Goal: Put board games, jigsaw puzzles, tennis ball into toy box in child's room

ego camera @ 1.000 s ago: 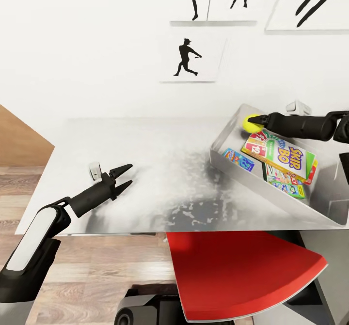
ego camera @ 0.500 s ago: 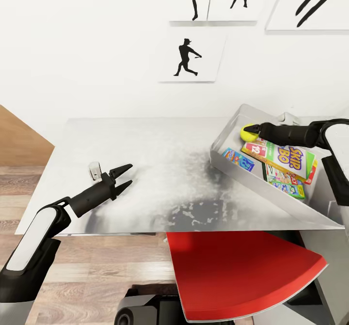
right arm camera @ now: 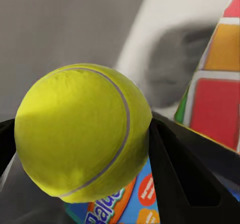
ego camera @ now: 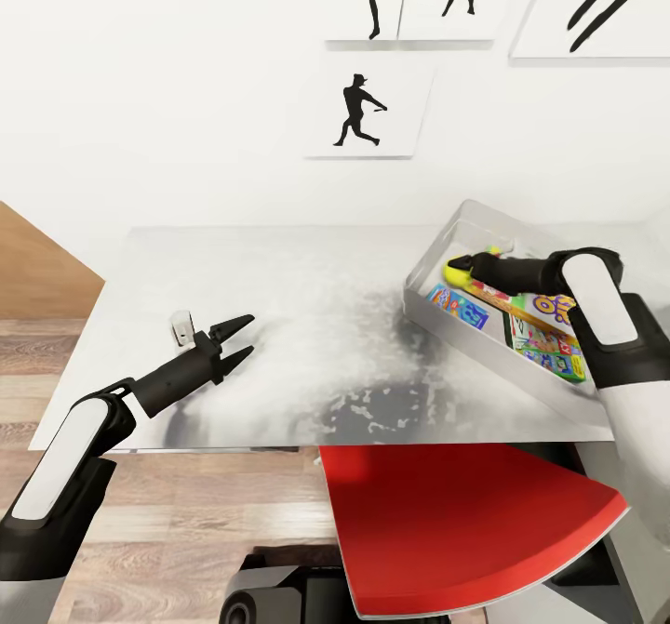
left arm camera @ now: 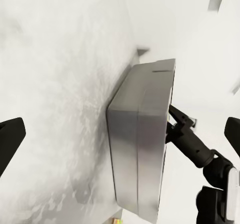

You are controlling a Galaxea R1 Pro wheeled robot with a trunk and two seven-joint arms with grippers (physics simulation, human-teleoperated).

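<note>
Grey table is set against a white wall; the ball is clamped by the right gripper over the bin, the left gripper spread apart.

Your left arm reaches fwd over the table's near-left part, elbow bent, left gripper w/ fingers spread, nothing between them. Your right arm comes in from the table's right edge, forearm angled across toward its far-right part; right gripper is clamped on the tennis ball.
</note>
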